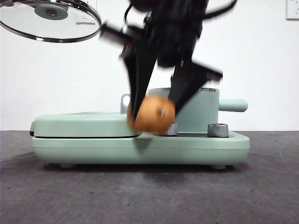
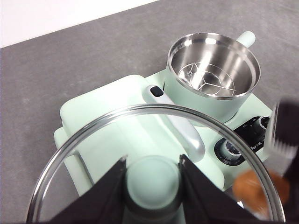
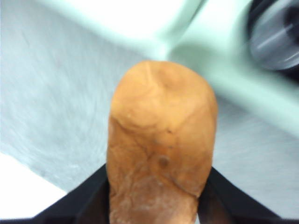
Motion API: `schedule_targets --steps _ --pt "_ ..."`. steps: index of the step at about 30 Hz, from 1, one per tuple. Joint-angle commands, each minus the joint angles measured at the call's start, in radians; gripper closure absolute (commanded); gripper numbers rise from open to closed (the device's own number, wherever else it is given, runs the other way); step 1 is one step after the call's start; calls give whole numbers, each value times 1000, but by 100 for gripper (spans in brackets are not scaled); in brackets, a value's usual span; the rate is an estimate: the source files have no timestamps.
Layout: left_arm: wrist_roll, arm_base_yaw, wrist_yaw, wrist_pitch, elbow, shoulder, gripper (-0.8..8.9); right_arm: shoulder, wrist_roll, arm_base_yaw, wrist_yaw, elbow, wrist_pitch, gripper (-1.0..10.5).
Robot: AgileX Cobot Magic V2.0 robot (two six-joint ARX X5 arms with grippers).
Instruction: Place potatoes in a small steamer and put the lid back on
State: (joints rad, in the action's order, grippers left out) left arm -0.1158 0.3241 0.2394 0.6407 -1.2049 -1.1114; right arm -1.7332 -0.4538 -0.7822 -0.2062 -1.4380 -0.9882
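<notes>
Front view: right gripper [image 1: 156, 105] clenches the potato [image 1: 151, 113] in front of the steamer [image 1: 198, 109], clear of the desk.
Left wrist view: left gripper [image 2: 153, 173] grasps the lid [image 2: 93, 135] knob above the griddle; glass, fragile.
Right wrist view: potato firm, creased, held across its middle

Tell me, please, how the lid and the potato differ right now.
The lid is clear glass with a steel rim; the potato is solid orange-brown. The left gripper holds the lid high by its knob; the right gripper holds the potato low, before the steamer. Both are off the table.
</notes>
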Motion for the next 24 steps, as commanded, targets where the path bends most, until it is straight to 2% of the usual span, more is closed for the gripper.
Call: schedule_targets --steps 1,6,11,17,24 --pt "-4 4 5 -28 -15 4 799 -21 80 53 5 -120 -64 858" --pt "-3 5 5 -28 -15 4 799 -93 176 193 6 -355 -177 881" --pt "-4 5 5 -29 -15 4 799 -239 238 283 31 -586 -286 893" --pt "-4 5 5 -29 -15 4 799 -401 253 340 48 -767 -296 893" --pt "-4 5 5 -31 -15 4 799 -493 253 375 53 -804 -280 892"
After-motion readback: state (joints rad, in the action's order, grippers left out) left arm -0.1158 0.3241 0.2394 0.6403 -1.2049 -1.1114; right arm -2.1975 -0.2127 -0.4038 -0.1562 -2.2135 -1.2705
